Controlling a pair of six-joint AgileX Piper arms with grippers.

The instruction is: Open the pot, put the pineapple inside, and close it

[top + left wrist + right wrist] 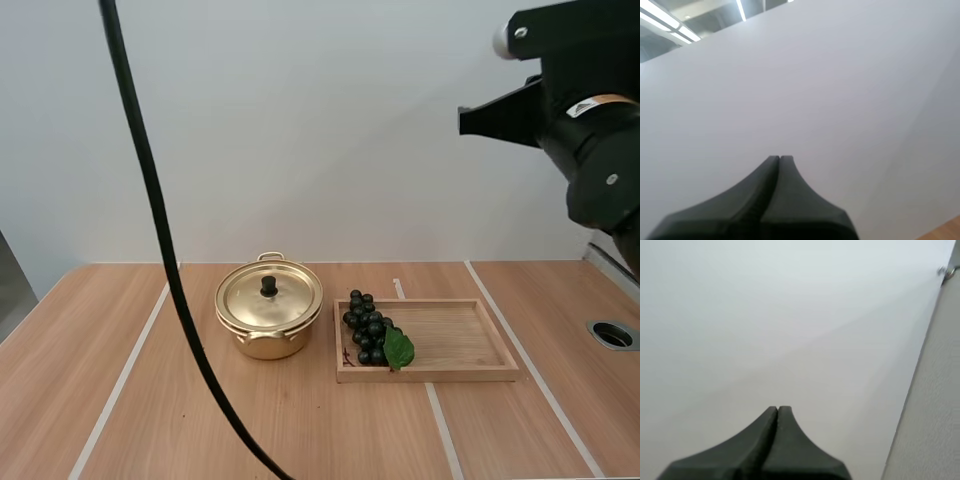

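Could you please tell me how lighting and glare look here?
High view: soft even light, pale sheen on the round gold metal lid, glints on the dark grape bunch. Wrist views: black left gripper and right gripper, dark against pale wall.

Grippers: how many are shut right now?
2. The left gripper is shut on nothing; the right gripper is shut on nothing too, raised well above the table.
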